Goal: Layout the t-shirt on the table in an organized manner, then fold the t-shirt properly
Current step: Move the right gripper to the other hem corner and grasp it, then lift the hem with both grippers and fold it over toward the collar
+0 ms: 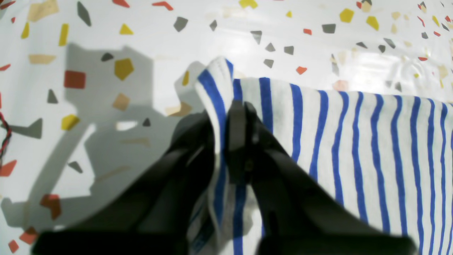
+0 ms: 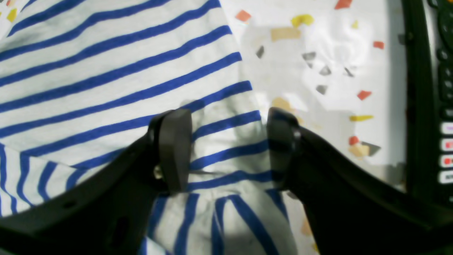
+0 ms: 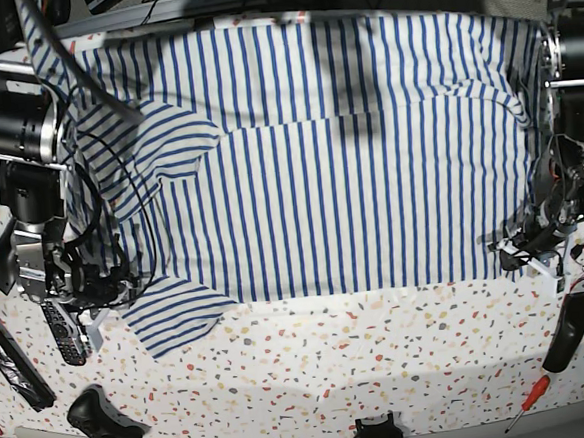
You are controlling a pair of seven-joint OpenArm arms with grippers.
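Note:
The striped t-shirt (image 3: 328, 166) lies spread over the far half of the table (image 3: 331, 347). In the base view my left gripper (image 3: 516, 251) is at the shirt's near right corner. In the left wrist view the left gripper (image 1: 230, 117) is shut on an edge of the shirt (image 1: 371, 141), with cloth pinched between the fingers just above the table (image 1: 212, 35). My right gripper (image 3: 107, 292) is at the shirt's near left flap. In the right wrist view the right gripper (image 2: 228, 148) is open, its fingers (image 2: 175, 148) on either side of a raised fold of the shirt (image 2: 106, 71).
A remote control (image 3: 65, 335) lies by the right gripper and also shows in the right wrist view (image 2: 446, 141). A game controller (image 3: 100, 418), a black part (image 3: 377, 436), a screwdriver (image 3: 525, 403) and a black handle (image 3: 570, 330) lie along the near edge.

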